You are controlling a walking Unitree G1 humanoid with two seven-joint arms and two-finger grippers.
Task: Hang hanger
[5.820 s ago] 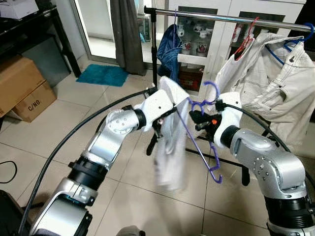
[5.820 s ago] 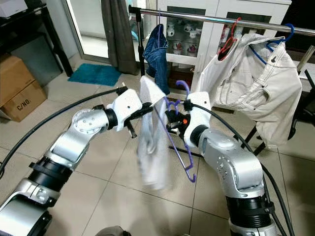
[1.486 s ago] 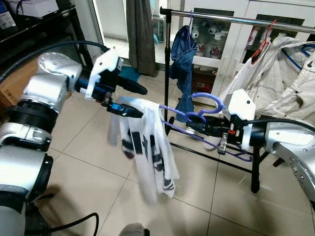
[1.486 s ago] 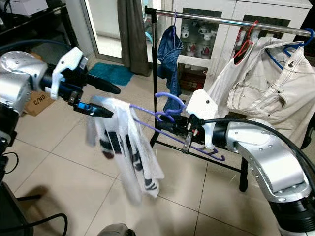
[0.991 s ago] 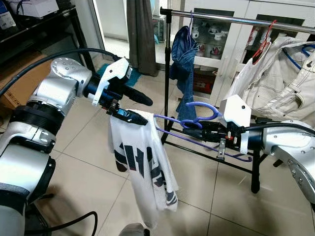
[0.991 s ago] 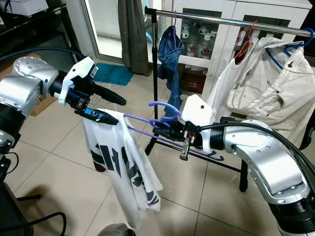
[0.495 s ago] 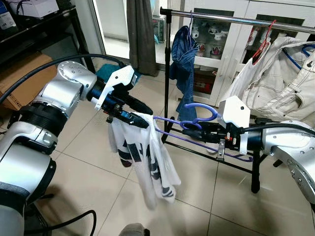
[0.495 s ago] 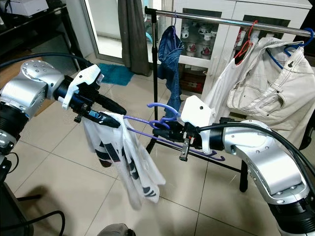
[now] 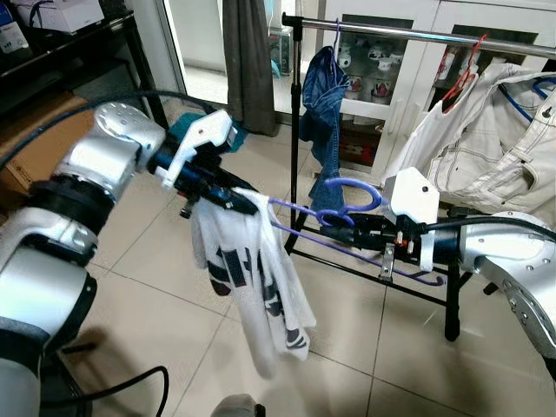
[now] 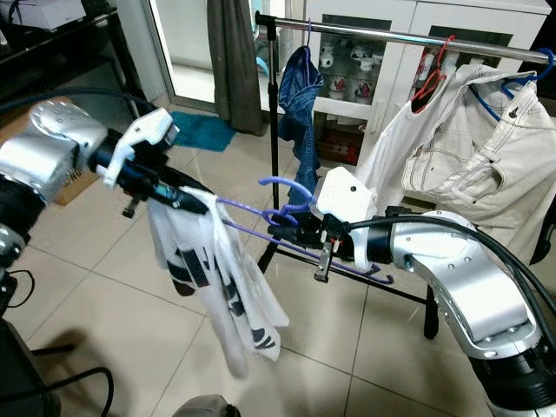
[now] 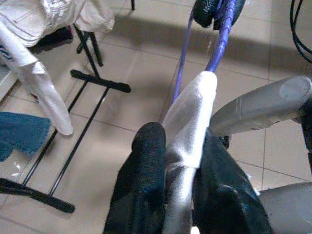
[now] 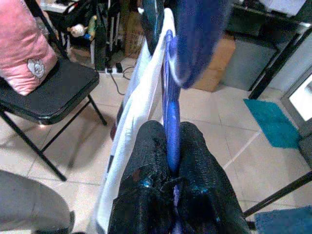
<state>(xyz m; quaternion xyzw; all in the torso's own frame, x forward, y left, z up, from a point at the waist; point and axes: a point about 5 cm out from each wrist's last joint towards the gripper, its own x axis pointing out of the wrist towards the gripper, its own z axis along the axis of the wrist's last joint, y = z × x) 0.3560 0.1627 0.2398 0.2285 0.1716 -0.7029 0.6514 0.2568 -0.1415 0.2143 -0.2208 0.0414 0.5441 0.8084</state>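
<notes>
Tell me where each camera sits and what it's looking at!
Left eye view: on the head, facing forward and down at the white printed shirt on the purple plastic hanger; both arms show.
Right eye view: beside it, same scene, with the metal clothes rail.
Left wrist view: along the left gripper, pinching the shirt.
Right wrist view: along the right gripper, clamping the hanger.
Shared: shirt and hanger.

tiled floor (image 9: 156, 295) | white cabinet (image 9: 408, 35) | teal mat (image 10: 201, 130)
</notes>
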